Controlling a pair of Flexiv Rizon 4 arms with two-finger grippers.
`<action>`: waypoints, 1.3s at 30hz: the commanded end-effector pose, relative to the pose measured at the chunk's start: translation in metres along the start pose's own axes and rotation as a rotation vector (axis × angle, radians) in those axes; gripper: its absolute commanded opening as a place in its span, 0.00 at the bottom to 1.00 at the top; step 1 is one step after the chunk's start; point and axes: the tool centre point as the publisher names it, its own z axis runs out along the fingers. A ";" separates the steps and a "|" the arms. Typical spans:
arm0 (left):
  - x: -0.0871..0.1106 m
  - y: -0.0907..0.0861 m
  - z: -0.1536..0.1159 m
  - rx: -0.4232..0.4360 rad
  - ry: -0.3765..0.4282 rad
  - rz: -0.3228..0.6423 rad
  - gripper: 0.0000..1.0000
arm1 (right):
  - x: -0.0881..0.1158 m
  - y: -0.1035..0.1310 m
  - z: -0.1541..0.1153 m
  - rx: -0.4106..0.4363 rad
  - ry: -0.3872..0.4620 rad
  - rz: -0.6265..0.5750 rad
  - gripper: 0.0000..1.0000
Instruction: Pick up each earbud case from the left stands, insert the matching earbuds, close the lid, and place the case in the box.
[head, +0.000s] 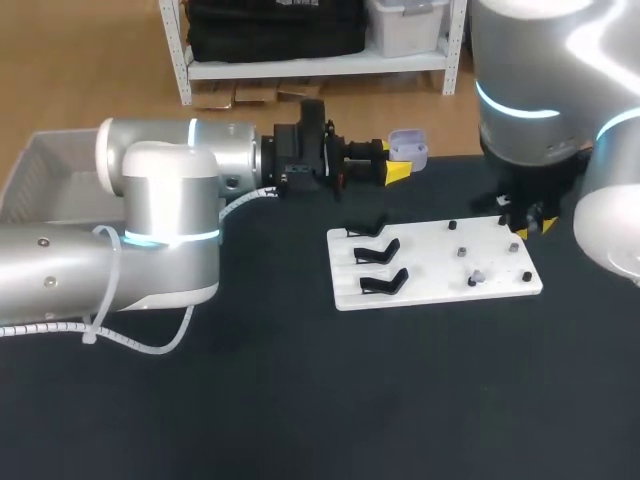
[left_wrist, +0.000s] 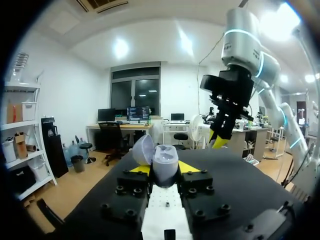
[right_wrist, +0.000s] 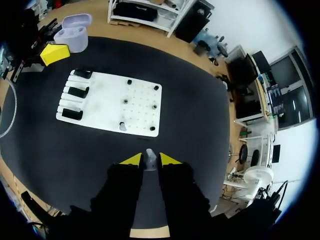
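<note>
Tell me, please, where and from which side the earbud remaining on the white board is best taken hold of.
Probably its upper part, from straight above: the earbud sits on top of the white board near one edge, with a black peg right against it, so pinch it between two opposite faces clear of the peg. Its finer shape is too small to tell.

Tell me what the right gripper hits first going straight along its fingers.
Probably the black table just beside the white board; the right gripper, holding an earbud, might clip that edge.
</note>
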 end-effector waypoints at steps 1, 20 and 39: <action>0.000 0.001 0.000 0.001 -0.001 0.000 0.00 | 0.001 0.000 0.001 0.000 -0.002 0.002 0.00; 0.000 0.001 0.000 0.001 -0.001 0.000 0.00 | -0.039 0.037 -0.039 0.036 0.189 0.666 0.00; 0.000 0.001 0.000 0.001 -0.001 0.000 0.00 | -0.064 0.049 -0.066 -0.037 0.118 0.708 0.00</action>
